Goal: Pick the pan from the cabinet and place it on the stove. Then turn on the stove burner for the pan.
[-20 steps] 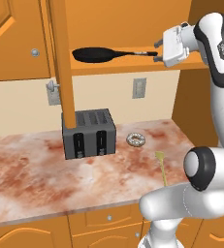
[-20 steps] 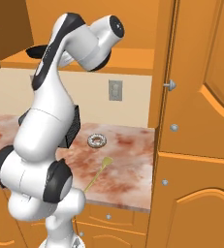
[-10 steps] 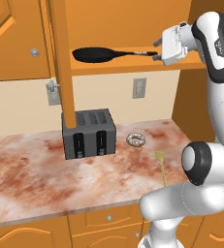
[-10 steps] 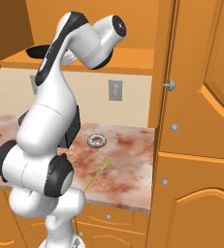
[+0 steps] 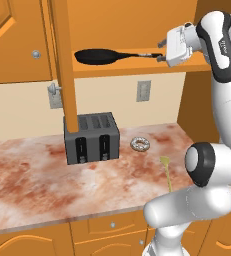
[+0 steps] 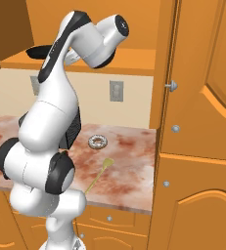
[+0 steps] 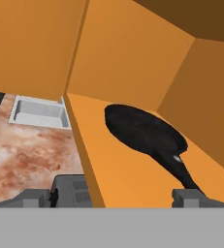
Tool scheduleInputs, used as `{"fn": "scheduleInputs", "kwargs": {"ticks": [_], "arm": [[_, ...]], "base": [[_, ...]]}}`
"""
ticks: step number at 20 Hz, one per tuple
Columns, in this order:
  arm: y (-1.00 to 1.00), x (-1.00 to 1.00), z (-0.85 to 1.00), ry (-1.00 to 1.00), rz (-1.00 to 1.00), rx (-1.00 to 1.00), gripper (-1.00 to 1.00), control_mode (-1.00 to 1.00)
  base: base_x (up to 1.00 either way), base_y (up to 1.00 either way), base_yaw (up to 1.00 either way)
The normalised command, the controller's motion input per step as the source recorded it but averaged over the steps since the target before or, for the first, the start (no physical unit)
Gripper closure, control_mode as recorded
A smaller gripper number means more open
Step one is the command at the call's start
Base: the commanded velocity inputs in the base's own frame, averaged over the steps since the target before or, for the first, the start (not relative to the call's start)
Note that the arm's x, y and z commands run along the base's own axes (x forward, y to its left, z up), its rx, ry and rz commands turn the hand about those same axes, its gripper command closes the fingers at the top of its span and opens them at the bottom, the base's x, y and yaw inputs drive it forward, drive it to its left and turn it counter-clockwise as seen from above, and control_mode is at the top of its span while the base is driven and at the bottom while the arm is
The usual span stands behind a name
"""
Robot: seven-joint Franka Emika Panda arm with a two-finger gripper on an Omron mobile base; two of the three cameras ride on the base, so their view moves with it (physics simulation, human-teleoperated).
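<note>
Fingers (image 7: 38, 196) spread, seemingly straddling pan (image 7: 142, 130) handle tip

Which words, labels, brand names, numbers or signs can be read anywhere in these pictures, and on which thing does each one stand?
None: no readable text shows in any view.
The dark grey toaster has plain sides with no brand mark.
The round matte black pan on the orange-brown wooden cabinet shelf is unmarked.
The grey wall outlet plate carries no lettering.
The robot's white arm bears small marks too blurred to read.
</note>
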Motion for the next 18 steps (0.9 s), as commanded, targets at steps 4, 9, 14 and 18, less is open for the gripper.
{"fn": "scheduleInputs", "kwargs": {"ticks": [4, 9, 14, 18], "arm": [[-0.03, 0.12, 0.0, 0.0, 0.01, 0.0, -1.0, -1.0], [0.02, 0.25, -0.02, 0.0, 0.01, 0.0, -1.0, -1.0], [0.03, 0.26, -0.05, 0.0, 0.02, 0.0, -1.0, -1.0], [0.0, 0.22, -0.07, 0.0, 0.04, 0.0, -1.0, -1.0]], "base": [[0.0, 0.0, 0.0], [0.0, 0.0, 0.0], [0.0, 0.0, 0.0], [0.0, 0.0, 0.0]]}}
